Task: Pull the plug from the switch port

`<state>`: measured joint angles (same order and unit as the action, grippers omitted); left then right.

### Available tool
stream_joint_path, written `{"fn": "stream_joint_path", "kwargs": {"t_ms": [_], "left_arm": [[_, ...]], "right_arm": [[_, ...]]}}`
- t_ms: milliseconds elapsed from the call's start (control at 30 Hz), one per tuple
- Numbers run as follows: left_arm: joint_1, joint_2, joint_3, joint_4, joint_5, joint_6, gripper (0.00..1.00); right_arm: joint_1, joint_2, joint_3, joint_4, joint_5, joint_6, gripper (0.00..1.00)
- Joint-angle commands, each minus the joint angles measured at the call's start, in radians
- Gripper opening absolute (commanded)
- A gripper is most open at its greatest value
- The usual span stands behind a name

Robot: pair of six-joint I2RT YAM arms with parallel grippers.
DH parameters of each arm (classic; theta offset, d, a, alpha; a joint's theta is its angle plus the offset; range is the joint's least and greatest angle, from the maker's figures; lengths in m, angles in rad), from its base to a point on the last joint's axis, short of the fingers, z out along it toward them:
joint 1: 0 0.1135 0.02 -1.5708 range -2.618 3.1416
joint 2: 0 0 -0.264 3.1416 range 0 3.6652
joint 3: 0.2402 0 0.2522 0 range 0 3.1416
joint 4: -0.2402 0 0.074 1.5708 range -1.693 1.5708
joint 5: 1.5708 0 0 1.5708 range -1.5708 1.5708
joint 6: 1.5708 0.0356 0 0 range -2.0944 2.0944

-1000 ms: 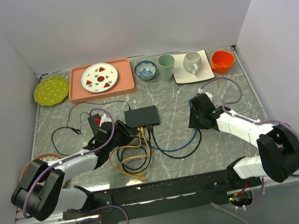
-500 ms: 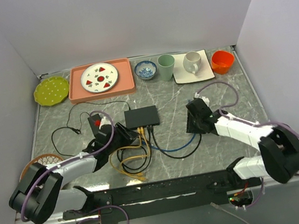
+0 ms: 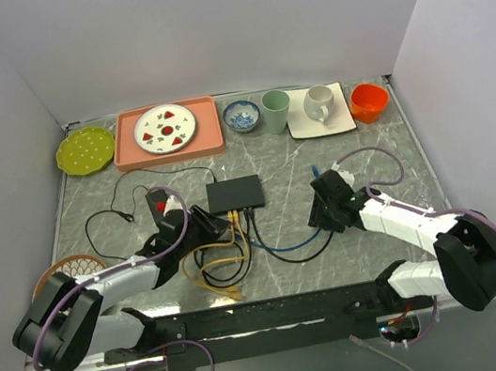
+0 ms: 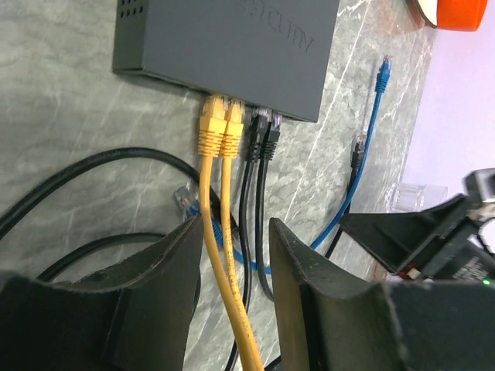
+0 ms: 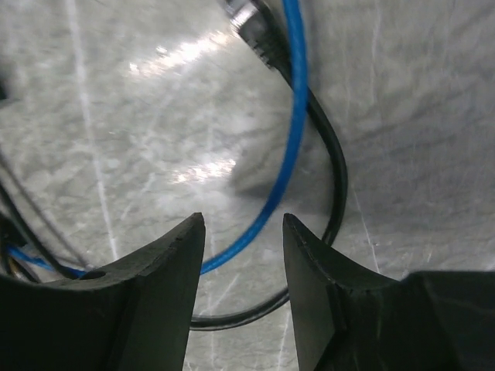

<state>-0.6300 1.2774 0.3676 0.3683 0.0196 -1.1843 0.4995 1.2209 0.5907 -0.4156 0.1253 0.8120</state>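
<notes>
Where the switch (image 3: 235,193) sits: mid-table, socket edge towards your arms.
Ports: two yellow plugs (image 4: 209,131) and two black plugs (image 4: 270,141) seated.
Your left gripper (image 4: 236,228): jaws parted, straddling the yellow cables (image 4: 224,255), gripping nothing.
Your right gripper (image 5: 241,224): jaws apart over the loose blue cable (image 5: 290,154), empty.
Progress: the blue plug (image 4: 383,73) lies free (probably the one you wanted out), so little seems left to do.

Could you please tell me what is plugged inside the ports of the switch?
Two yellow plugs and two black plugs sit side by side in the switch. Any further ports are hidden under its top.
</notes>
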Motion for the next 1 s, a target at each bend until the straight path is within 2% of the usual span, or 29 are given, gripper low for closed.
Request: {"fn": "stream_joint_path", "kwargs": {"t_ms": [0,200,300,400,433,533,667,800,967], "left_arm": [[-0.005,-0.046,-0.027,0.050,-0.017,-0.023,0.46],[-0.005,-0.061,-0.047,0.054,-0.017,-0.029,0.46],[-0.005,-0.058,-0.050,0.050,-0.017,-0.032,0.46],[-0.005,-0.061,-0.052,0.040,-0.017,-0.031,0.45],[-0.005,-0.061,-0.050,0.038,-0.017,-0.032,0.45],[-0.005,-0.069,-0.056,0.035,-0.017,-0.035,0.46],[-0.005,-0.058,-0.058,0.041,-0.017,-0.035,0.45],[-0.005,-0.038,-0.050,0.047,-0.017,-0.037,0.46],[-0.005,-0.010,-0.050,0.064,-0.017,-0.046,0.45]], "right_arm": [[-0.018,0.015,-0.031,0.026,-0.010,0.085,0.53],[-0.058,0.081,-0.052,0.102,-0.039,0.105,0.52],[-0.081,0.150,-0.025,0.121,-0.044,0.093,0.48],[-0.087,0.199,0.012,0.123,-0.046,0.069,0.33],[-0.087,0.204,0.017,0.121,-0.044,0.064,0.20],[-0.087,0.183,0.020,0.103,-0.023,0.046,0.00],[-0.078,0.082,0.050,0.026,0.075,0.006,0.00],[-0.006,-0.058,0.121,-0.090,0.284,-0.056,0.00],[0.069,-0.118,0.234,-0.233,0.490,-0.111,0.00]]}}
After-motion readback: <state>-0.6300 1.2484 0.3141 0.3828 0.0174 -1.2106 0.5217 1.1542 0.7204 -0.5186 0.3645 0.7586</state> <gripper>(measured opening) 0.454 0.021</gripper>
